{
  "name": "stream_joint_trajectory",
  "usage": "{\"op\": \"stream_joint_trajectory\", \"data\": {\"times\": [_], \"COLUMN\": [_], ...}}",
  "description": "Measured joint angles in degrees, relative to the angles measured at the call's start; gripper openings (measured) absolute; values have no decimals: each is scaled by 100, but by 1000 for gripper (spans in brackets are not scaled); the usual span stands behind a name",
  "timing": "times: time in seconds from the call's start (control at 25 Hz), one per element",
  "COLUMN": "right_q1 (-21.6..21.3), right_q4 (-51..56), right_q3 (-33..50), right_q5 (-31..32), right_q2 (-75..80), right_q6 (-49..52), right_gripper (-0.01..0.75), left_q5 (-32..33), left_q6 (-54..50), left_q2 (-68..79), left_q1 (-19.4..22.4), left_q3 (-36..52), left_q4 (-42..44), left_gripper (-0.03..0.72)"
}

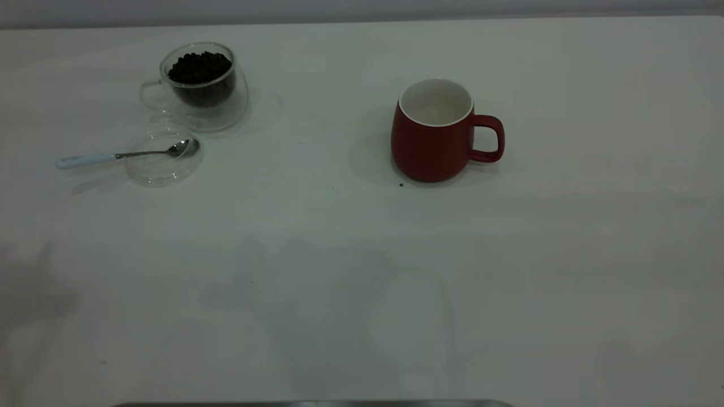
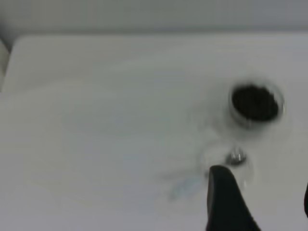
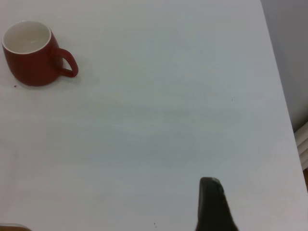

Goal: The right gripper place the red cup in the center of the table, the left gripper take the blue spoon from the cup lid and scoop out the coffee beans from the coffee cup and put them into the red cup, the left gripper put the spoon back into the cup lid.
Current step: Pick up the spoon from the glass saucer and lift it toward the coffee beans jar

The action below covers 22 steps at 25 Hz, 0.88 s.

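The red cup (image 1: 434,131) stands upright on the table (image 1: 362,294), a little toward three o'clock of centre, its handle pointing to three o'clock and its white inside empty. A tiny dark speck (image 1: 401,184) lies just beside its base at about seven o'clock. That spot looks close to central, so the placing step seems done or nearly so.

Well apart, toward ten o'clock, sits the coffee cup (image 1: 199,85), clear glass with the coffee beans (image 1: 199,68) heaped inside. Just at its six o'clock lies the cup lid (image 1: 164,159), rim up, acting as a rest for the blue spoon (image 1: 127,154): the metal bowl sits inside the lid at its two o'clock edge while the pale handle sticks out over the rim toward nine o'clock, free for a pinch.

The left gripper (image 2: 260,204) is high in the air, well short of the lid and spoon in its wrist view; one dark finger shows clearly with another at the frame edge, so its jaws appear spread, though the blur makes this uncertain. The right gripper (image 3: 211,204) hangs well away from the red cup, with only one finger visible; I cannot tell how its jaws stand.
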Motion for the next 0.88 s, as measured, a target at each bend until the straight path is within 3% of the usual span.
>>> {"op": "stream_joint_trajectory", "data": {"times": [0.56, 0.88], "right_q1": [0, 0], "right_q4": [0, 0], "right_q3": [0, 0], "right_q5": [0, 0], "right_q2": [0, 0], "right_q6": [0, 0], "right_gripper": [496, 496], "left_q5": [-444, 801], "left_q6": [-444, 183], "left_q2": [1781, 2979], "left_q1": [0, 0], "left_q3": [-1087, -1890], "left_q4": [-610, -759], "left_gripper": [448, 448]}}
